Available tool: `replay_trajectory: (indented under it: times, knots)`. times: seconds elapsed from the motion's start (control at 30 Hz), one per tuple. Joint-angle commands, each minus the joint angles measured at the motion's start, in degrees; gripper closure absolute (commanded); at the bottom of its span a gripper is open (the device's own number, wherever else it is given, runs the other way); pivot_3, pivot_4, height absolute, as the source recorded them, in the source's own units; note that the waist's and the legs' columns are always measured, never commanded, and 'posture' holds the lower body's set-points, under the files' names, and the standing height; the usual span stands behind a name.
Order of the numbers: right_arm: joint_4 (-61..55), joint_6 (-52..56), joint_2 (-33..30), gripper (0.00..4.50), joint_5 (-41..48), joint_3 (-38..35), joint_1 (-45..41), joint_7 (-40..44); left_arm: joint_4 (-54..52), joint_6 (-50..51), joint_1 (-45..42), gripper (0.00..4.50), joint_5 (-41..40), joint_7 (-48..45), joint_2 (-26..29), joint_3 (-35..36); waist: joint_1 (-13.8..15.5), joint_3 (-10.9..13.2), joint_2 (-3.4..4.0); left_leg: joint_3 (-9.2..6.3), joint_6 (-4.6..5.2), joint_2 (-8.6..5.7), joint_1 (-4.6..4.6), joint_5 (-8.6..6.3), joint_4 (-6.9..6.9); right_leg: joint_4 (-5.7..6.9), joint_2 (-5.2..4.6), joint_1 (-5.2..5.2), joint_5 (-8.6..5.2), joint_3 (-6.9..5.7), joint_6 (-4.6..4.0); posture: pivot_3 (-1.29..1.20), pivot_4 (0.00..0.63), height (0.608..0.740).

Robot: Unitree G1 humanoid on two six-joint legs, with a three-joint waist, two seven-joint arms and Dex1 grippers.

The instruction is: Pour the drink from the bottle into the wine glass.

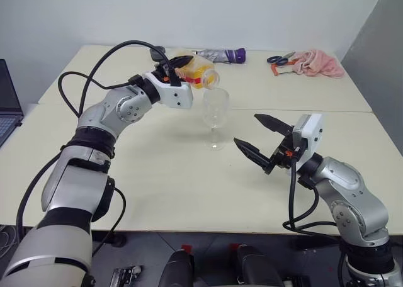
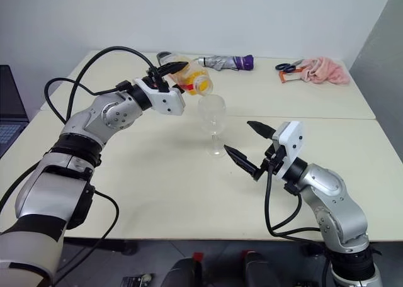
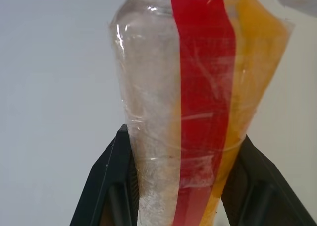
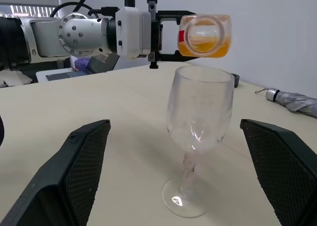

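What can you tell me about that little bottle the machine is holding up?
The bottle is small, clear, thin plastic with a red label strip, part full of orange drink. It lies tipped on its side, open mouth just above the wine glass rim, not touching. The left end effector squeezes its body between two black fingers.

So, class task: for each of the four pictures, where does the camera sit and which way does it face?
Left eye: on the head, looking forward and down at the table; both arms show.
Right eye: beside it, same scene.
Left wrist: along the left gripper, shut on the bottle.
Right wrist: between the open right gripper fingers, toward the wine glass.
Shared: bottle and wine glass appear in the head and right wrist views.
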Motion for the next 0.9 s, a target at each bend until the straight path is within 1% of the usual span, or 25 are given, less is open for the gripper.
replay_trajectory:
  times: [0.03, 0.53, 0.9]
  knots:
    - [-2.08, -0.63, -0.33, 0.00, 0.34, -0.21, -0.05, -0.04, 0.03, -1.00, -2.86, 2.79, 0.90, 2.65, 1.24, -0.29, 0.00, 0.00, 0.00, 0.00, 0.00, 0.00, 0.00, 0.00, 0.00, 0.00, 0.00, 0.00, 0.00, 0.00, 0.00, 0.00, 0.150, 0.740]
    - [-1.94, -1.44, 0.09, 0.00, -0.75, 1.07, -0.20, -0.44, 2.14, -1.70, -4.99, 2.79, 4.42, 6.84, 2.03, -2.13, 0.00, 0.00, 0.00, 0.00, 0.00, 0.00, 0.01, 0.00, 0.00, 0.01, 0.00, 0.00, 0.00, 0.00, 0.00, 0.00, 0.150, 0.740]
    - [-0.01, -7.08, 3.32, 0.00, -5.92, 3.03, 0.05, -2.24, 3.65, -2.23, -6.63, 2.79, 6.16, 9.08, 2.74, -3.55, 0.00, 0.00, 0.00, 0.00, 0.00, -0.01, 0.01, 0.00, 0.01, 0.02, 0.00, 0.00, 0.00, -0.01, 0.00, 0.00, 0.150, 0.740]
